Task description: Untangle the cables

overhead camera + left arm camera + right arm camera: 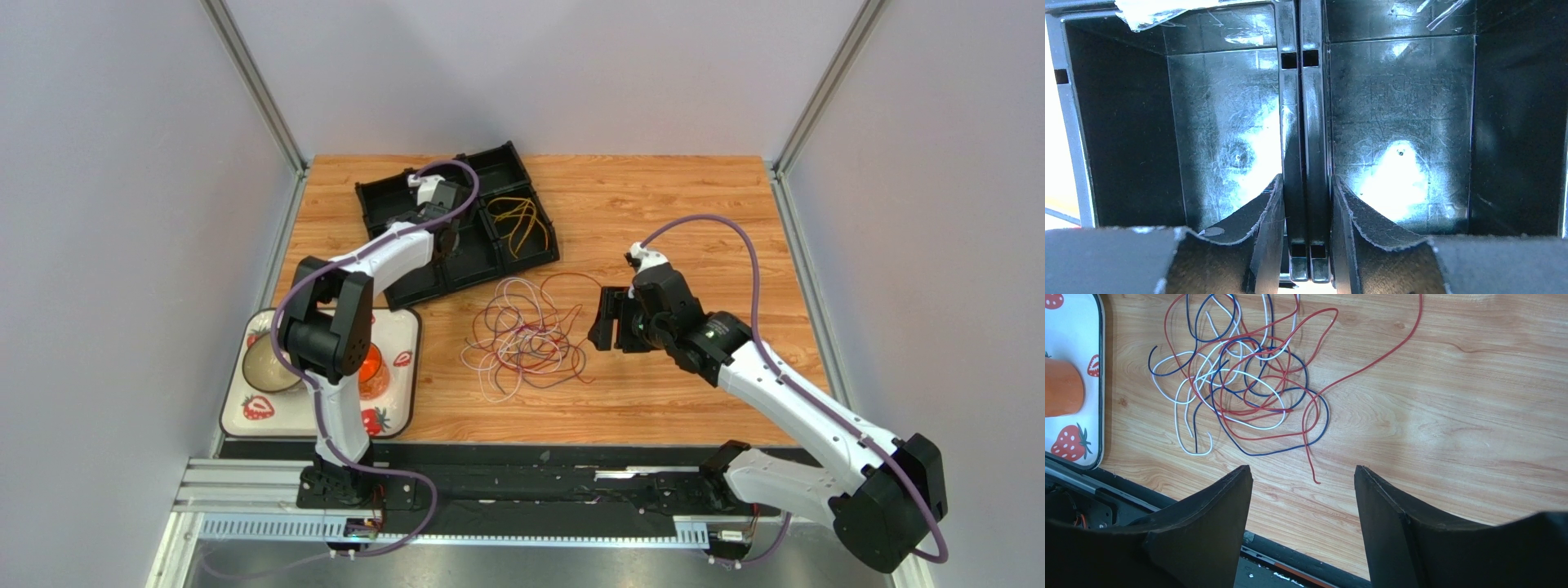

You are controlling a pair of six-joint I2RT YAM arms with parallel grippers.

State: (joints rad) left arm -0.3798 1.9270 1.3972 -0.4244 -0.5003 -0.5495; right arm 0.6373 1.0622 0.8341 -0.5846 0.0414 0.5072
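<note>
The cables [528, 333] lie in a loose tangle of red, blue and white loops [1241, 386] on the wooden table, with one red end trailing toward my right gripper. My right gripper [610, 321] hovers just right of the tangle, open and holding nothing [1303, 471]. A few yellow cables [520, 224] rest in a compartment of the black tray [368, 196]. My left gripper [1306, 180] reaches down into that tray. Its fingers [1269, 214] press on both sides of the double divider wall [1306, 122] between two bare compartments.
A strawberry-patterned tray [264, 410] at the front left carries an orange cup [372, 371] and a bowl [267, 365]. A black rail [528, 459] runs along the table's near edge. Grey walls enclose the table on three sides.
</note>
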